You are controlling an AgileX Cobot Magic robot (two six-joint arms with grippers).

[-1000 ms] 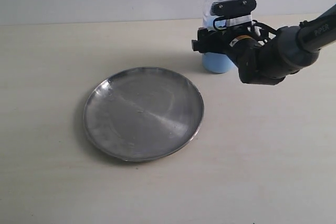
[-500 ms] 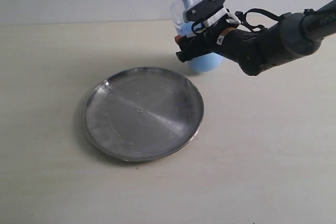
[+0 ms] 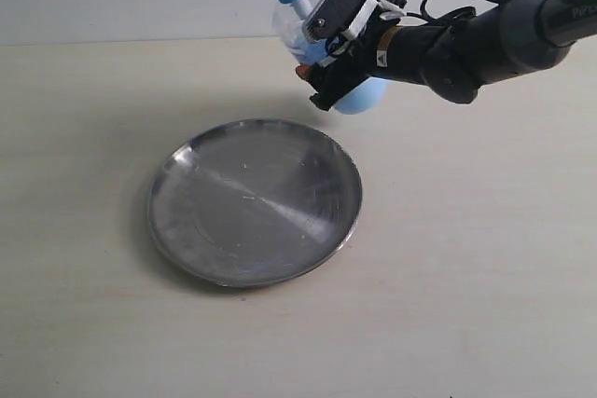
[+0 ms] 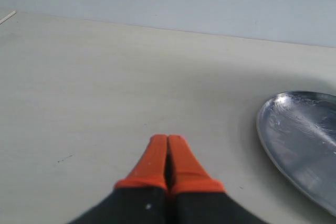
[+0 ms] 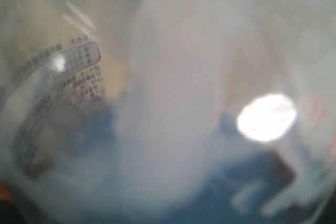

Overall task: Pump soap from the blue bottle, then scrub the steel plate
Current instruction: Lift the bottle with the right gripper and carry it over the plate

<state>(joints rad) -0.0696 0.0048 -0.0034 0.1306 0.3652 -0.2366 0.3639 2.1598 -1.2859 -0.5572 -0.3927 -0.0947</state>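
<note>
Steel plate (image 3: 254,200) is seen flat on the table (image 3: 84,323), below and left of the blue bottle (image 3: 359,95). That bottle is clamped by the right gripper (image 3: 319,48) and tilted, its pump head leaned toward the plate's side. The left gripper (image 4: 168,153) is pinched shut, empty, well away from the plate. No soap can be made out, and the right wrist view is blurred.
</note>
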